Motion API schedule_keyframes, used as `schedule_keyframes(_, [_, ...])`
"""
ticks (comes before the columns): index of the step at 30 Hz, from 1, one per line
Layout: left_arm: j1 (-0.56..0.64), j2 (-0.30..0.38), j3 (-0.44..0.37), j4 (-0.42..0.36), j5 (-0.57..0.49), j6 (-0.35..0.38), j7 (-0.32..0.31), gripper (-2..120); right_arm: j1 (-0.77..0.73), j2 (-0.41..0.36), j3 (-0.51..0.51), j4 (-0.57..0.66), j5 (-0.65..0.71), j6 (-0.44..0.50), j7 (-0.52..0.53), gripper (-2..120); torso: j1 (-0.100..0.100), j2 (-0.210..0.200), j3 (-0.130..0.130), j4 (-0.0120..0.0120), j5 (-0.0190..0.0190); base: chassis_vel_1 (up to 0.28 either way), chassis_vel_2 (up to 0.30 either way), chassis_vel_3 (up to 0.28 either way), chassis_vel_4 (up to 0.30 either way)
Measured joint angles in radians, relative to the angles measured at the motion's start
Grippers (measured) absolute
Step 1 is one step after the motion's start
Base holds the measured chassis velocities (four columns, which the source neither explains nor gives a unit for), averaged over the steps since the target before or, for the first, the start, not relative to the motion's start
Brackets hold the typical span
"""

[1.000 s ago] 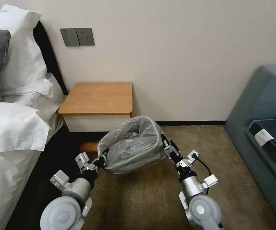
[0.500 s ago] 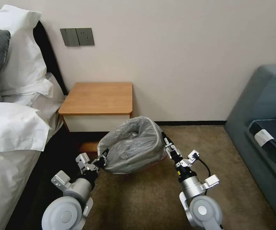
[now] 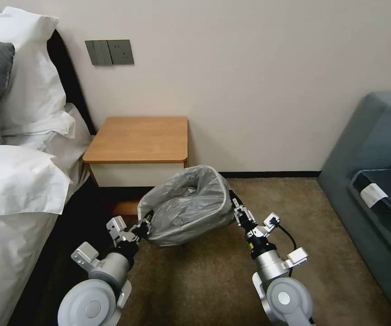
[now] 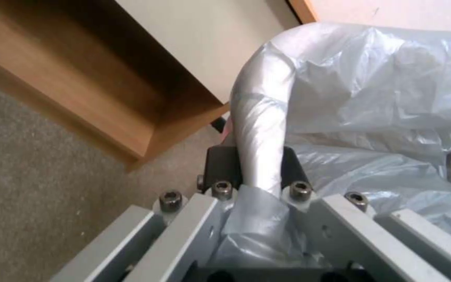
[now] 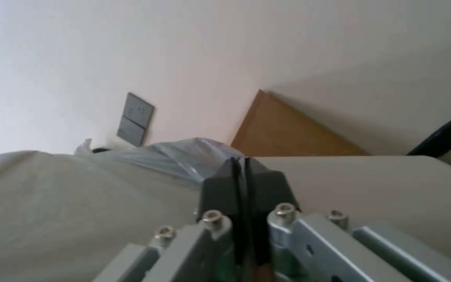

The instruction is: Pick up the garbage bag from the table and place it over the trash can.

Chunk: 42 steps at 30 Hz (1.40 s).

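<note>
Orange-brown wood forms the top of the small square nightstand surface (image 3: 140,138), which stands against the wall beside the bed (image 3: 19,190), with a white drawer front and a lower wooden shelf; nothing lies on its top. On the carpet (image 3: 213,280) just in front of it, lower than its top, stands the small cream-beige plastic trash can with rounded corners and rolled rim (image 5: 79,196). The thin, crinkly, translucent grey plastic garbage bag (image 3: 186,206) is draped over the can, its mouth open upward, its film wrapped around the rolled rim and covering the walls.

The long axis of the bag opening runs from near left to far right, between the two end effectors. The left end effector (image 3: 145,226) sits at the near-left corner; in the left wrist view it (image 4: 254,172) is clenched on a fold of the bag pulled over the rim. The right end effector (image 3: 237,213) rests against the right side of the can; in the right wrist view its fingers (image 5: 220,188) are pressed together, and it cannot be seen whether film lies between them. Each arm is equally near its own side.

Judgement: placement is nearly complete; what remains is seating the film and releasing it.
</note>
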Motion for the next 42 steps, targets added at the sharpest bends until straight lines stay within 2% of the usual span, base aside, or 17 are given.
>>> schedule_keyframes(13, [0.016, -0.005, 0.006, -0.023, -0.001, 0.002, 0.000, 2, 0.039, -0.002, 0.006, -0.049, -0.111, -0.002, 0.097, 0, 0.000, 0.000, 0.000, 0.0001, 0.0000, 0.000, 0.000, 0.000, 0.000])
schedule_keyframes(26, [0.017, -0.003, 0.008, -0.031, 0.005, 0.003, -0.003, 2, 0.024, -0.001, 0.024, -0.065, -0.215, 0.016, 0.116, -1, 0.000, 0.000, 0.000, 0.0001, 0.0002, 0.000, 0.000, 0.000, 0.000])
schedule_keyframes(27, [0.014, -0.003, 0.008, -0.028, 0.013, 0.003, -0.005, 2, 0.015, 0.000, 0.030, -0.057, -0.249, 0.030, 0.114, 5, 0.000, 0.000, 0.000, 0.0001, 0.0001, 0.000, 0.000, 0.000, 0.000])
schedule_keyframes(30, [0.010, -0.001, 0.008, -0.024, 0.033, 0.004, -0.011, 2, -0.004, 0.000, 0.043, -0.044, -0.318, 0.055, 0.110, 11, 0.000, 0.000, 0.000, 0.0001, 0.0000, 0.000, 0.000, 0.000, 0.000])
schedule_keyframes(32, [0.000, 0.001, 0.008, -0.022, 0.066, 0.014, -0.028, 2, -0.045, 0.000, 0.071, -0.018, -0.414, 0.090, 0.097, 23, 0.000, 0.000, 0.000, 0.0001, 0.0000, 0.000, 0.000, 0.000, 0.000])
schedule_keyframes(33, [0.000, 0.001, 0.008, -0.022, 0.066, 0.014, -0.028, 2, -0.045, 0.000, 0.071, -0.018, -0.414, 0.090, 0.097, 23, 0.000, 0.000, 0.000, 0.0001, 0.0000, 0.000, 0.000, 0.000, 0.000])
schedule_keyframes(35, [-0.008, 0.002, 0.008, -0.020, 0.088, 0.023, -0.040, 2, -0.082, -0.002, 0.096, -0.001, -0.451, 0.113, 0.072, 33, 0.000, 0.000, 0.000, 0.0000, 0.0002, 0.000, 0.000, 0.000, 0.000])
schedule_keyframes(37, [-0.013, 0.003, 0.009, -0.019, 0.103, 0.030, -0.046, 2, -0.098, -0.002, 0.107, 0.007, -0.461, 0.123, 0.059, 36, 0.000, 0.000, 0.000, 0.0000, 0.0001, 0.000, 0.000, 0.000, 0.000])
schedule_keyframes(40, [-0.016, 0.011, 0.019, -0.012, 0.205, 0.047, -0.053, 2, -0.127, -0.012, 0.134, 0.049, -0.492, 0.152, 0.024, 51, 0.000, 0.000, 0.000, -0.0002, 0.0001, 0.000, 0.000, 0.000, 0.000])
schedule_keyframes(41, [-0.016, 0.011, 0.019, -0.012, 0.205, 0.047, -0.053, 2, -0.127, -0.012, 0.134, 0.049, -0.492, 0.152, 0.024, 51, 0.000, 0.000, 0.000, -0.0002, 0.0001, 0.000, 0.000, 0.000, 0.000])
schedule_keyframes(42, [-0.016, 0.013, 0.024, -0.008, 0.248, 0.048, -0.050, 2, -0.125, -0.020, 0.138, 0.067, -0.511, 0.158, 0.012, 54, 0.000, 0.000, 0.000, -0.0002, 0.0000, 0.000, 0.000, 0.000, 0.000])
